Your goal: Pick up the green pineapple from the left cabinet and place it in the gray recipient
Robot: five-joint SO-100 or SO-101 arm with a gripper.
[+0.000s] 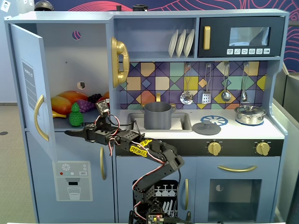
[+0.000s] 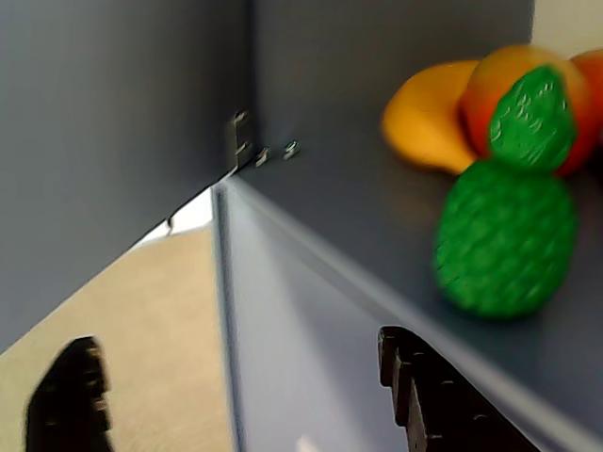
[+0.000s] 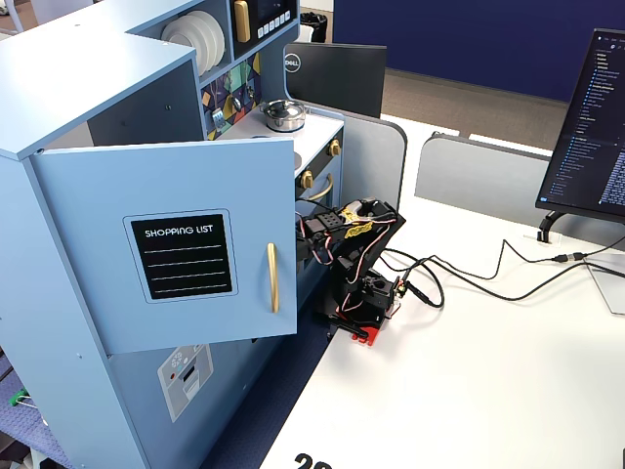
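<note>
The green pineapple (image 1: 75, 115) stands upright near the front edge of the left cabinet's shelf (image 1: 60, 125), in front of the other fruit. In the wrist view it (image 2: 507, 237) shows at the right, its crown pointing away. My gripper (image 1: 70, 133) reaches left just below and in front of the shelf edge, under the pineapple. In the wrist view the gripper (image 2: 236, 395) is open and empty, its fingers (image 2: 429, 400) wide apart astride the cabinet's front corner. The gray recipient (image 1: 157, 115) stands in the sink. The cabinet door (image 3: 181, 254) hides the gripper in the side fixed view.
An orange-yellow mango (image 1: 67, 100) and purple grapes (image 1: 87, 104) lie behind the pineapple. The open door (image 1: 33, 95) with its gold handle stands left of the gripper. A flat gray lid (image 1: 206, 128) and a silver lidded pot (image 1: 250, 115) sit on the counter.
</note>
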